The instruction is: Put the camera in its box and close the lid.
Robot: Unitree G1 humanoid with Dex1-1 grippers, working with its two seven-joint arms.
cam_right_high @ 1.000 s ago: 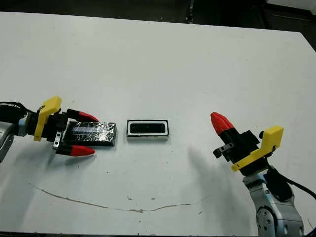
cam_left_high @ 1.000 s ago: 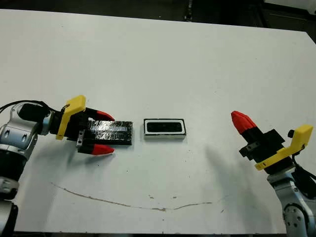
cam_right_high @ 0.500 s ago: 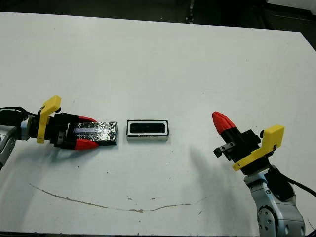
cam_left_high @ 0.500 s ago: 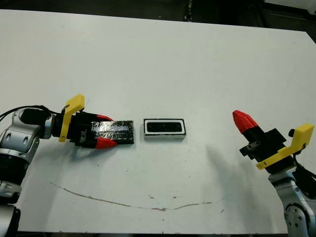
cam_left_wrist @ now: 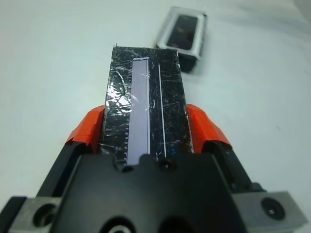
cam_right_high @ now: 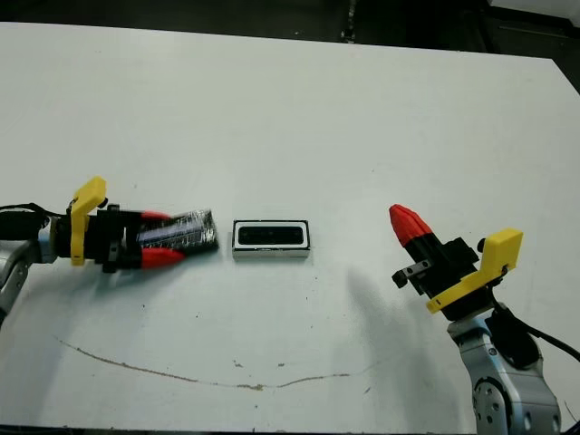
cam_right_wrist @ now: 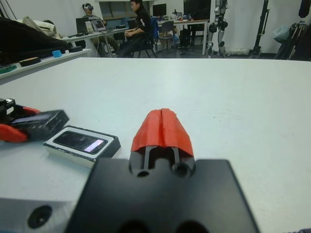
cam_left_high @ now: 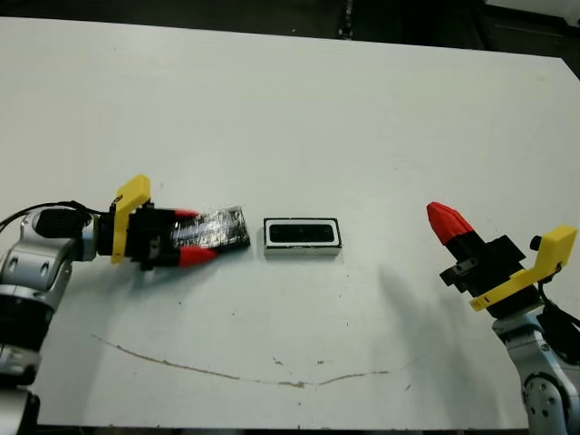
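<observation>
The left tool (cam_left_high: 186, 237) is closed on the lid (cam_left_high: 214, 228), one red finger on each long side, and the lid's far end is raised a little from the white table (cam_left_high: 290, 109). The left arm lies low, pointing toward the box (cam_left_high: 302, 236) just beside the lid. The camera (cam_left_high: 303, 233) lies inside the box. The right tool (cam_right_wrist: 162, 127) has its fingers pressed together and holds nothing, well apart on the right.

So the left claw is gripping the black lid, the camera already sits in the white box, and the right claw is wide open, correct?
Not quite: the right gripper is shut, fingers pressed together, per the right wrist view. The left gripper does grip the lid, and the camera lies in the box.
</observation>
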